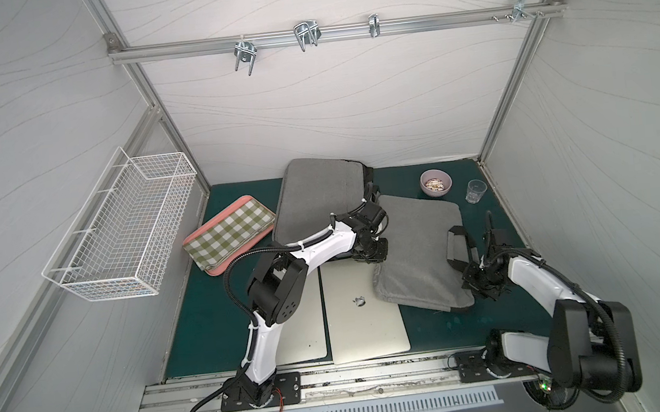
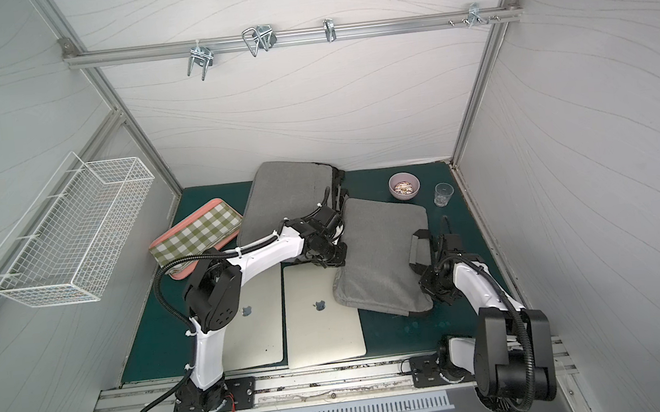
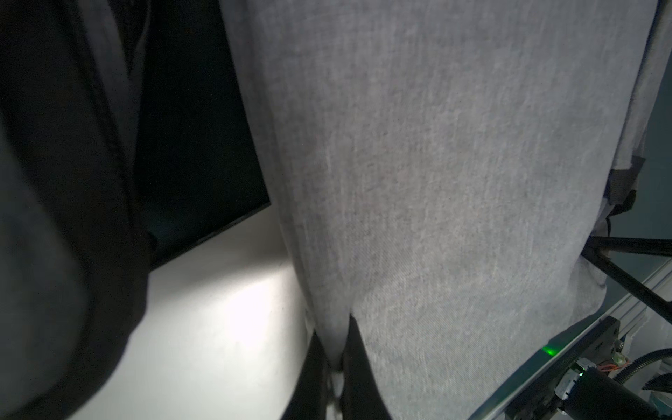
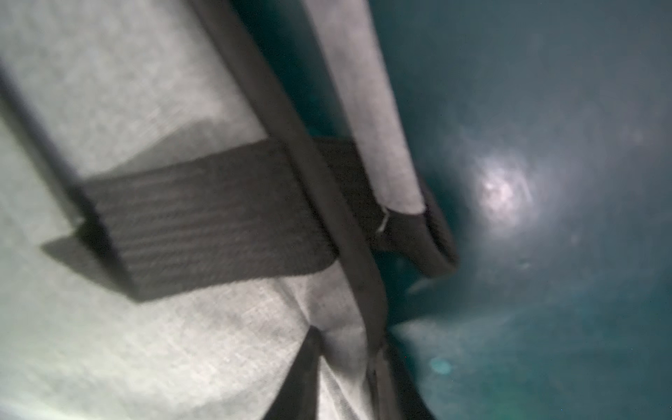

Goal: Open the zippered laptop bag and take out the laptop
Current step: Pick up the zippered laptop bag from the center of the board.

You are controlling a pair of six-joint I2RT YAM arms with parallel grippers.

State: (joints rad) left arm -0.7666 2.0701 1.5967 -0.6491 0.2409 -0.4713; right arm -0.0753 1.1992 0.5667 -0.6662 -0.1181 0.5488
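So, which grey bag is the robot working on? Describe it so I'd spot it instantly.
Start at the green mat. Two grey bags lie on it; take the nearer laptop bag, right of centre. Unlike the far bag beside the checked tray, its corner lies over a silver laptop.

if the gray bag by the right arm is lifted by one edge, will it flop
Probably floppy: the gray bag is soft cloth, rumpled and draped over a laptop corner. Likely light, as it lies slack, though its inside is hidden. The left gripper pinches only a fold, so the rest should sag.
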